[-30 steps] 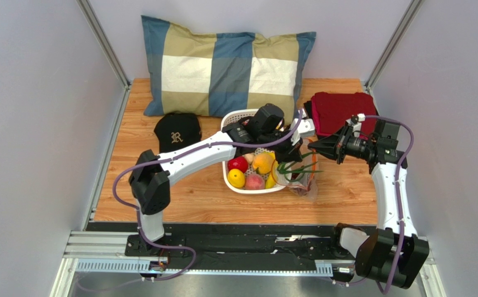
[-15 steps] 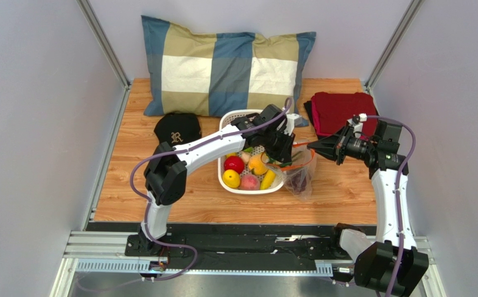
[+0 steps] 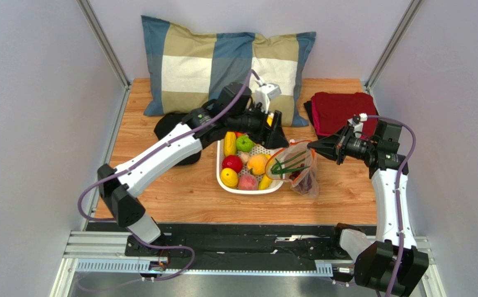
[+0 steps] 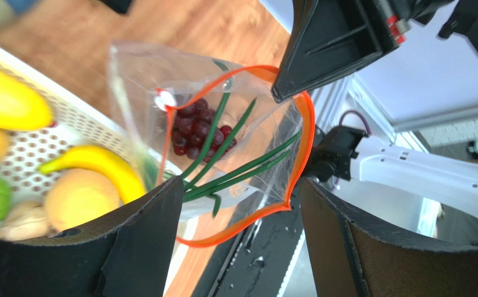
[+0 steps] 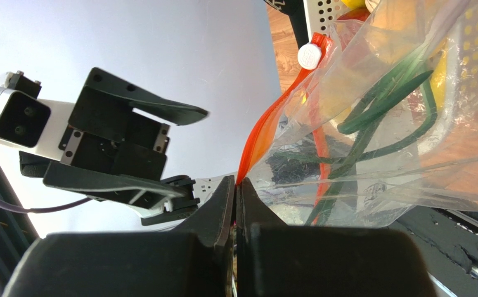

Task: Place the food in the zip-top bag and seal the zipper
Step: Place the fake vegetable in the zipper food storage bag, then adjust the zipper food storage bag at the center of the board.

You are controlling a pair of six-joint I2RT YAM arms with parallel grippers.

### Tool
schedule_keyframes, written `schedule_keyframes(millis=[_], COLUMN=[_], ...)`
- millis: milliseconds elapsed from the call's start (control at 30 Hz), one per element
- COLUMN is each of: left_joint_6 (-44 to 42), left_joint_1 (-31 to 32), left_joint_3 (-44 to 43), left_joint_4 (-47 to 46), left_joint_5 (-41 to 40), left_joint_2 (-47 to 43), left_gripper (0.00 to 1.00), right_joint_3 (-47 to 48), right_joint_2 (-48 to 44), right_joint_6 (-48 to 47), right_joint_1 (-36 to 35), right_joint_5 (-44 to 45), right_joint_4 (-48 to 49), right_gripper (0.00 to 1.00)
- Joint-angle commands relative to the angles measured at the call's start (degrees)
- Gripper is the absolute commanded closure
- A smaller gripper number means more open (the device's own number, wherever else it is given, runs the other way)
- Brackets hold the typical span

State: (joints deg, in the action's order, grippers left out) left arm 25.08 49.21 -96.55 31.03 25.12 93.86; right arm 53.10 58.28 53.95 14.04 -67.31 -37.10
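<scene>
Wood tabletop (image 3: 185,198) under zip-top bag (image 3: 298,168), pale walls (image 3: 37,93) on three sides.

Basket (image 3: 251,191) w/ fruit (image 3: 230,177) mid desk (image 3: 179,198); zip-top bag (image 3: 298,154) just right of it, scallions (image 3: 288,166) + grapes (image 4: 192,127) inside; pillow (image 3: 223,68) far behind, cloth (image 3: 341,111) far right.

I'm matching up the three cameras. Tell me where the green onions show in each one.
Top camera: green onions in the bag's mouth, right of the basket.
Left wrist: green onions at centre, crossing over the grapes.
Right wrist: green onions upper right, behind clear plastic.
Shared landmark: the bag's orange zipper.
</scene>
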Motion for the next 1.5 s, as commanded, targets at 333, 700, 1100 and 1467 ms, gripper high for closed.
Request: schedule_keyframes(millis=[333, 700, 1100, 1467], left_joint_6=[-0.56, -1.26, 0.32, -4.69], left_joint_1=[-3.42, -2.10, -1.84, -7.53], left_joint_3=[11.21, 0.07, -7.59, -4.44], left_joint_4=[4.31, 6.76, 8.71, 6.78], left_joint_5=[5.64, 8.27, 13.90, 10.92], left_joint_2=[0.44, 4.67, 5.89, 3.44], left_gripper=[0.26, 1.00, 1.00, 0.34], right_joint_3=[1.74, 6.30, 16.51, 15.45], right_joint_2=[0.43, 1.74, 4.47, 7.64], right_joint_6=[-0.34, -12.52, -32.05, -34.44], right_joint_1=[0.02, 0.02, -0.07, 0.02], right_joint_5=[-0.81, 2.52, 22.73, 22.93], right_joint_4=[0.98, -12.66, -30.31, -28.91], right_gripper=[1.00, 1.00, 1.00, 1.00])
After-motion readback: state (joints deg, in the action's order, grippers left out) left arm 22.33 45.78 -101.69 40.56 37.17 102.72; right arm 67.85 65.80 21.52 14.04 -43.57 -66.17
